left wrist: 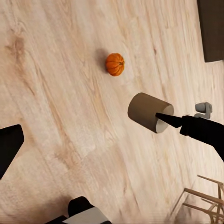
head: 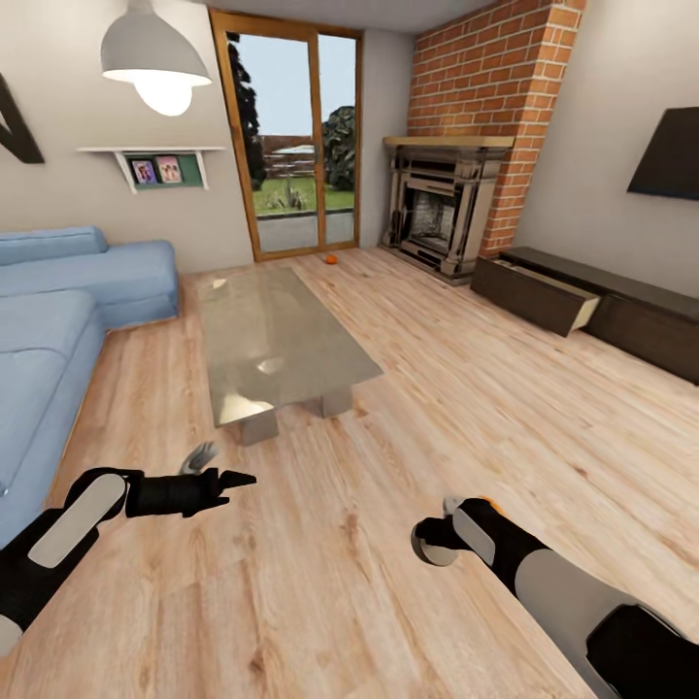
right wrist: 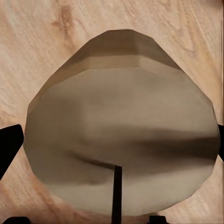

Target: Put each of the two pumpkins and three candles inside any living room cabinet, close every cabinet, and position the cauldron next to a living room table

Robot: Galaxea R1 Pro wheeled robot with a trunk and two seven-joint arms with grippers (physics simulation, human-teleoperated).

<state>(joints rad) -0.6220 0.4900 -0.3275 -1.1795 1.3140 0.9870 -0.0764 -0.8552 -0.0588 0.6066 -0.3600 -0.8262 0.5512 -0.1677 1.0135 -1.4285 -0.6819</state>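
A blue sofa (head: 68, 320) stands along the left side of the room. In front of it the left gripper (head: 231, 464) hangs low over the wood floor (head: 408, 388), its fingers spread apart and empty. Just beyond it stands the glass table (head: 282, 340), its near corners close to the gripper.

The far pumpkin (head: 331, 258) lies on the floor past the table's far edge, by the glass door (head: 291, 146). The right gripper (head: 439, 534) is also low over the floor, clamped on a beige candle (left wrist: 147, 111). The right wrist view shows the candle's wick end close up, with a dark fingertip at either side. The near pumpkin (left wrist: 115, 64) lies on the floor near the candle and apart from it. In the head view it peeks out as an orange spot behind the right forearm.

A fireplace (head: 442, 209) sits under the brick chimney. Right of it the dark cabinet (head: 641, 301) runs along the right wall, and the drawer (head: 539, 296) at its fireplace end is pulled open.
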